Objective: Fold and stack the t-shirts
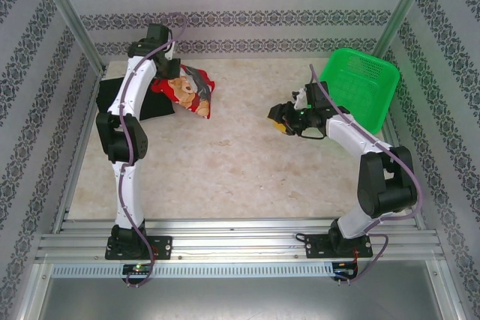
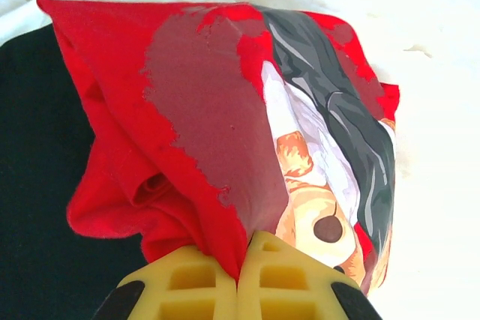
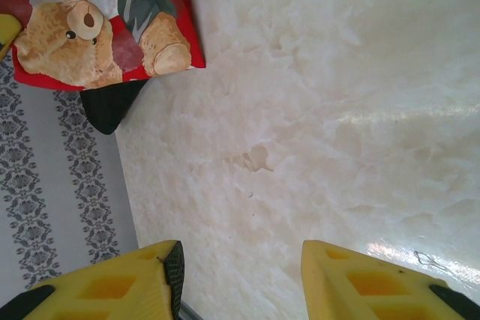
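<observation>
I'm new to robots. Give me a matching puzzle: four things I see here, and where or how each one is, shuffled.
1. red t-shirt
2. black t-shirt
3. green basket
4. right arm's jaws

A. open above the bare table
B. at the far right corner
C. pinched in the left arm's shut jaws
D. lying far left, partly under red cloth

Pairs: 1-C, 2-D, 3-B, 4-A
</observation>
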